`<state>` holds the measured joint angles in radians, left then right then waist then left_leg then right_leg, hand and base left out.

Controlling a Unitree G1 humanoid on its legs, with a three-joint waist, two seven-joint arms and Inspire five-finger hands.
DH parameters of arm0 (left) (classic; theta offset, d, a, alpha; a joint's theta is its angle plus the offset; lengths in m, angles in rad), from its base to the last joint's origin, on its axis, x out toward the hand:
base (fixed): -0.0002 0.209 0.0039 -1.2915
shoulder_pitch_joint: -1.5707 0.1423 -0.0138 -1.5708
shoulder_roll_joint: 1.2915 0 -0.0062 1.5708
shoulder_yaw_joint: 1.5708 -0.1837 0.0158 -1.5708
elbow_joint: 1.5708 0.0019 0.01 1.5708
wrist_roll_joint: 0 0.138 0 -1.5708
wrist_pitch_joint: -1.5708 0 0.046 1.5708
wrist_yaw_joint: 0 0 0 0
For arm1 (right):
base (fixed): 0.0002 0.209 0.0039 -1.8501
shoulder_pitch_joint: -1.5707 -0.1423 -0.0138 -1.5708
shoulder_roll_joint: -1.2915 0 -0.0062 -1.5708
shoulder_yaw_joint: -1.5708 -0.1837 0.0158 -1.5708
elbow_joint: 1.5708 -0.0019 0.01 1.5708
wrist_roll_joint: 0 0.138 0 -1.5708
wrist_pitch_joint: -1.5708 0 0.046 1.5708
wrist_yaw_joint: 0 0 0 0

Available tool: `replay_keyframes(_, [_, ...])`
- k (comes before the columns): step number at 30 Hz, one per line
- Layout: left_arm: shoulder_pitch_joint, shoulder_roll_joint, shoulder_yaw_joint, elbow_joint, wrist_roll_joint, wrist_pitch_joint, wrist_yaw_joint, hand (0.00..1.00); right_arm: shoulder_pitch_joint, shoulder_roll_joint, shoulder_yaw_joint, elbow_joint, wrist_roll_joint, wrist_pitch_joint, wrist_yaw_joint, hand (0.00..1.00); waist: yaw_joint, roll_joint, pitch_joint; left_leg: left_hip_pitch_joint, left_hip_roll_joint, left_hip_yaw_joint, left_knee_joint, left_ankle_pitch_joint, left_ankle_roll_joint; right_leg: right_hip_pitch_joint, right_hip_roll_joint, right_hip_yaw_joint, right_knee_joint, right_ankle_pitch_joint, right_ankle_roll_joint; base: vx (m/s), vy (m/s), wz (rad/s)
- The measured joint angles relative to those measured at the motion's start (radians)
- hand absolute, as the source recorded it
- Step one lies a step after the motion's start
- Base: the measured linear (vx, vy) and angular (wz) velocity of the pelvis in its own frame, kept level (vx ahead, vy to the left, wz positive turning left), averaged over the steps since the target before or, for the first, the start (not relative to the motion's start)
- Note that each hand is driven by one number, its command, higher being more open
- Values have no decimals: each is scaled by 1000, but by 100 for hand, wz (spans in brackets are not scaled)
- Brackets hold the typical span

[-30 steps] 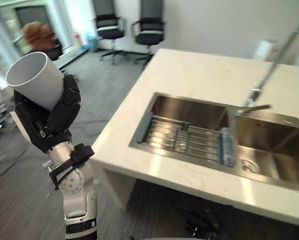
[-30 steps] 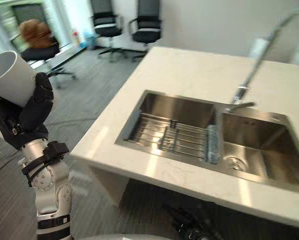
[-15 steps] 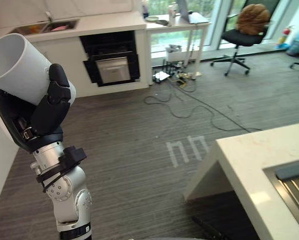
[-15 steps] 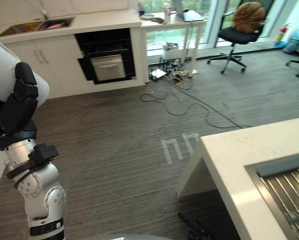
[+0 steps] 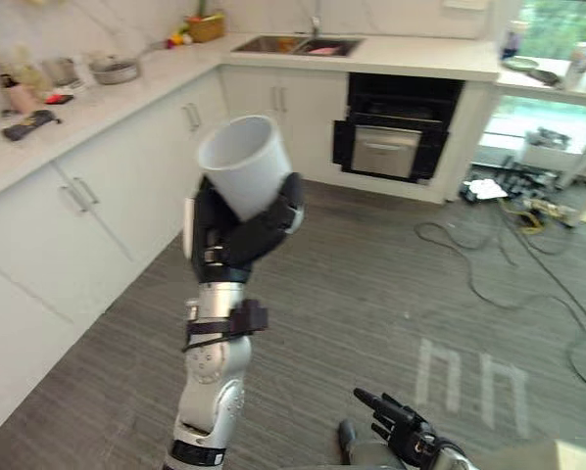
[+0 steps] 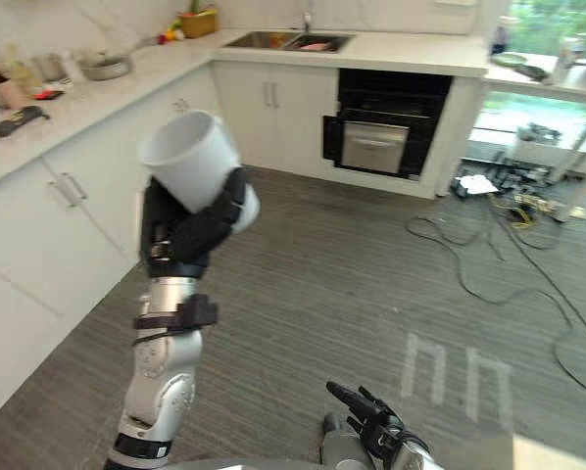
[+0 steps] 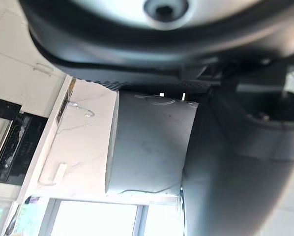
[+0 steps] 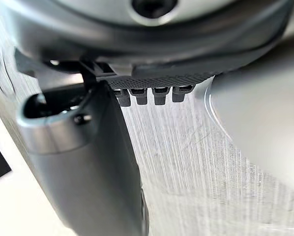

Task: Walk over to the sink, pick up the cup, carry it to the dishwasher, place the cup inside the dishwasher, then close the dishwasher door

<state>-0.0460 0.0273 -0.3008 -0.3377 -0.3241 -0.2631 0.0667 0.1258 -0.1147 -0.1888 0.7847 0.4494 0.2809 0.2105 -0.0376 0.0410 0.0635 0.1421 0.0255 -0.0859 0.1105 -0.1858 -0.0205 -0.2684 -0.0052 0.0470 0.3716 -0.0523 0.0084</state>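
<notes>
Cup point(image 5: 242, 164): plain white, inside and out. Left hand point(image 5: 236, 235): black, white patch at side. Right hand point(image 5: 403, 434): black. Floor point(image 5: 371, 294): dark grey, fine streaked plank grain. Tape marks point(image 5: 469, 377) near right on floor: white bars. Cabinets point(image 5: 97, 206) at left: white, silver handles. Countertop point(image 5: 97, 98): white with faint grey veining. Built-in appliance point(image 5: 396, 137) far centre: black, silver front panel. Basket point(image 5: 207, 26) far left: yellow. Pan point(image 5: 115, 69): grey metal.

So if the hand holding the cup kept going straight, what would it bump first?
Probably the white cabinets, though depth is hard to judge. Nothing else stands ahead of the left hand and its cup.
</notes>
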Motion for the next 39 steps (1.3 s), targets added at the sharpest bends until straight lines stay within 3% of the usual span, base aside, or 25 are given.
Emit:
replay_keyframes(1, [-28, -2, -17, 0, -4, 12, -26, 0, 4, 1, 0, -2, -1, 1, 1, 100, -1, 1, -2, 4, 17, -1, 4, -3, -5, 5, 5, -28, 23, -29, -19, 224, -171, 53])
replay_keyframes(5, [-68, -13, -46, 0, -14, 19, -69, 0, 28, 9, 0, -29, 2, -3, -6, 100, 3, -2, -7, 26, 35, 6, -3, -4, -6, 5, 13, -55, 85, -102, -40, 211, -153, 21])
replay_keyframes(6, [-150, -4, -150, 0, -12, 41, -114, 0, 126, 93, -40, -106, 77, -24, -38, 100, -31, -70, -115, -44, 40, 33, 114, -126, -37, -47, 15, -40, 162, -132, -21, 67, -39, 0])
replay_keyframes(12, [-149, -4, -136, 0, -12, 41, -116, 0, 128, 92, -40, -88, 77, -37, -29, 100, -28, -71, -117, -49, 43, 41, 115, -123, -40, -47, 15, -45, 145, -129, -21, 0, 0, 1])
replay_keyframes(15, [-116, -12, -51, 1, -13, 34, -107, 0, 130, 96, -40, -27, 62, -131, 30, 100, -27, -68, -121, -49, 60, 117, 115, -96, -48, -22, 14, -55, 95, -101, -22, 2, 14, 8])
replay_keyframes(18, [-31, -29, 103, 15, -29, 2, -58, 0, 135, 97, -42, 51, 13, -251, 91, 100, -17, -66, -121, -40, 78, 219, 114, -48, -51, 49, 15, -72, -21, -43, -23, -32, 17, 19])
replay_keyframes(20, [33, -53, 233, 51, -55, -32, 5, 0, 153, 90, -50, 105, -34, -354, 148, 100, 2, -62, -117, -33, 103, 289, 104, -25, -51, 115, 17, -121, -127, -13, -29, -77, 10, 46])
replay_keyframes(22, [74, -58, 315, 73, -82, -48, 58, 0, 160, 91, -56, 149, -65, -419, 186, 100, 12, -61, -115, -23, 119, 316, 101, -24, -51, 153, 26, -142, -187, 14, -33, -79, -14, 32])
replay_keyframes(24, [126, -62, 393, 75, -116, -84, 138, 0, 168, 78, -61, 208, -91, -489, 240, 100, 49, -59, -112, -15, 130, 344, 77, -23, -51, 178, 39, -157, -238, 41, -34, -49, -27, 19])
replay_keyframes(26, [147, -61, 416, 75, -128, -104, 168, 0, 163, 71, -69, 234, -95, -497, 254, 100, 59, -60, -107, -13, 130, 343, 68, -22, -54, 178, 39, -160, -237, 43, -33, -51, -5, 10])
replay_keyframes(28, [157, -59, 435, 74, -129, -118, 179, 0, 159, 59, -68, 243, -98, -499, 267, 100, 61, -52, -102, -27, 143, 355, 98, -61, -44, 175, 49, -159, -197, 39, -29, -49, -14, -19])
replay_keyframes(30, [184, -51, 441, 50, -129, -127, 179, 0, 150, 39, -44, 233, -103, -484, 283, 100, 66, -39, -92, -15, 163, 400, 172, -100, -67, 158, 62, -170, -27, -87, -39, 75, -53, -44])
replay_keyframes(31, [184, -49, 435, 42, -129, -129, 178, 0, 151, 36, -39, 231, -103, -481, 286, 100, 62, -37, -86, -39, 169, 401, 246, -121, -67, 166, 64, -167, -21, -124, -65, 98, -56, 8])
replay_keyframes(32, [189, -47, 410, 42, -129, -128, 177, 0, 139, 29, -40, 238, -103, -473, 283, 100, 37, -25, -64, -146, 214, 400, 475, -124, -26, 172, 58, -191, -14, -141, -73, 32, -60, 31])
replay_keyframes(33, [195, -47, 400, 43, -129, -125, 175, 0, 141, 27, -40, 237, -103, -470, 283, 100, 35, -24, -59, -195, 231, 402, 571, -95, 22, 179, 55, -195, -22, -141, -74, 46, -62, 37])
replay_keyframes(34, [205, -61, 378, 44, -129, -124, 166, 0, 146, 21, -40, 235, -102, -465, 284, 100, 40, -17, -47, -258, 259, 401, 704, -14, 60, 217, 55, -197, -61, -139, -80, 121, -54, 26])
replay_keyframes(35, [206, -72, 362, 45, -129, -124, 155, 0, 151, 20, -41, 229, -99, -461, 284, 100, 44, -20, -30, -301, 278, 400, 785, -3, 46, 256, 54, -202, -96, -135, -87, 154, -32, 27])
replay_keyframes(37, [206, -76, 362, 62, -129, -123, 109, 0, 149, 6, -41, 229, -99, -451, 286, 100, 45, -6, -10, -342, 259, 404, 751, -59, 35, 302, 47, -204, -131, -130, -98, 193, 9, 23])
replay_keyframes(39, [215, -69, 365, 80, -128, -121, 81, 0, 141, 2, -40, 236, -101, -444, 293, 100, 52, -14, 5, -374, 197, 414, 575, -74, 22, 342, 19, -196, -173, -132, -94, 234, 30, -3])
